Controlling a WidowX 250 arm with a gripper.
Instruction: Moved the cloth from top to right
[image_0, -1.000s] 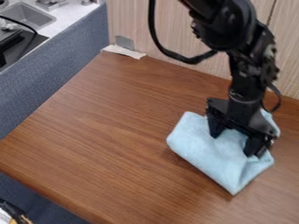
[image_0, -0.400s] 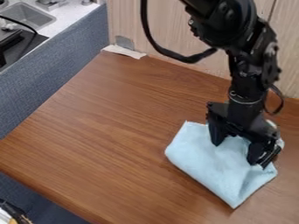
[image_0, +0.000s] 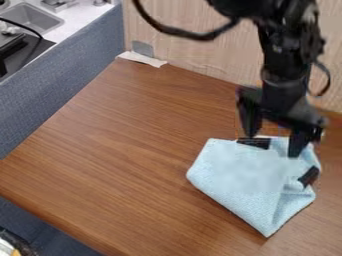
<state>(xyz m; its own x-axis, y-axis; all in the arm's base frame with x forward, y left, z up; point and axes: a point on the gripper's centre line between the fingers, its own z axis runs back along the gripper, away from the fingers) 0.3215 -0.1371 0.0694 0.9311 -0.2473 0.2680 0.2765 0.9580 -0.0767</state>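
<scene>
The gripper (image_0: 273, 146) is hanging over the far part of the blue cloth (image_0: 240, 175), its fingers spread, while the cloth is lying on the table's (image_0: 127, 150) right side — where a snagging fingertip could be dragging it askew during any lift.

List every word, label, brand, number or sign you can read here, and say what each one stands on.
There are none that can be read.
The cloth and the wooden table show no lettering.
Any small print on the black arm is too blurred to make out.
</scene>
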